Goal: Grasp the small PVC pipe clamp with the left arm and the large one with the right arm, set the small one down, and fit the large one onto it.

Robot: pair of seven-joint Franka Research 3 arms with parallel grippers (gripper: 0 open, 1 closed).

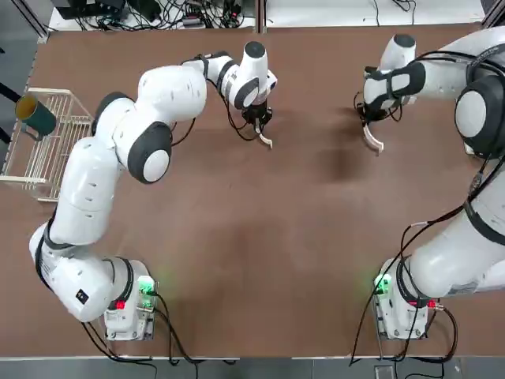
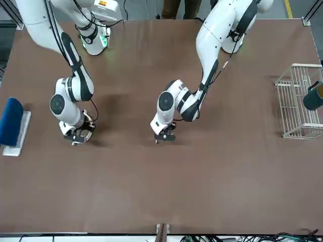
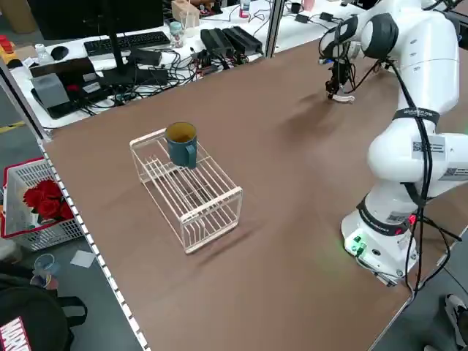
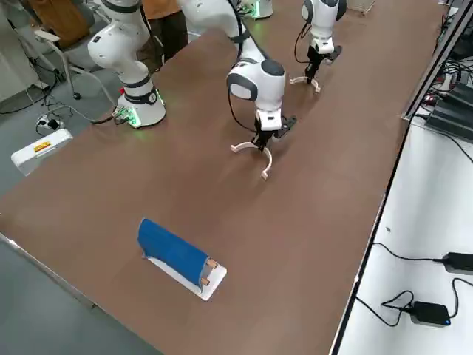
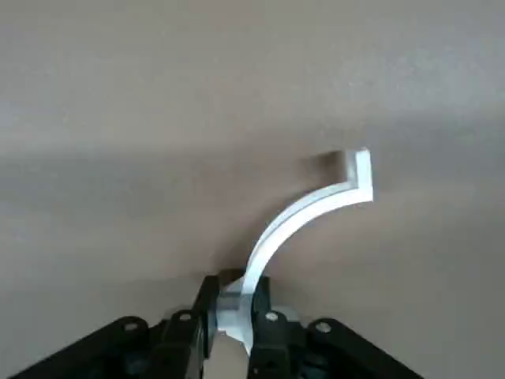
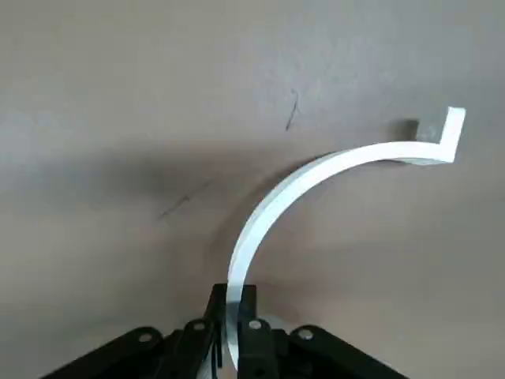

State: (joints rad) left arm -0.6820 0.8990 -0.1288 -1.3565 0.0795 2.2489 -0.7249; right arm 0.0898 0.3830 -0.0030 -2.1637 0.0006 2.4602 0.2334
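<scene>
My left gripper point(image 1: 257, 118) is at the far middle of the table, shut on the small PVC pipe clamp point(image 1: 264, 140). In the left wrist view the thin white arc point(image 5: 300, 217) rises from between the fingers to its end tab, close over the brown tabletop. At the far right, my right gripper point(image 1: 369, 114) is shut on the large clamp point(image 1: 372, 141). The right wrist view shows its wider arc point(image 6: 316, 178) curving out to a flared tab. In the right side view the large clamp point(image 4: 252, 151) hangs under the right gripper point(image 4: 264, 135) with both ends at or near the table.
A wire rack point(image 1: 49, 140) with a teal mug point(image 1: 35, 116) sits at the table's left edge. A blue object on a white base point(image 2: 12, 123) lies near the right edge. Cables run behind the far edge. Bare brown tabletop lies between the two grippers.
</scene>
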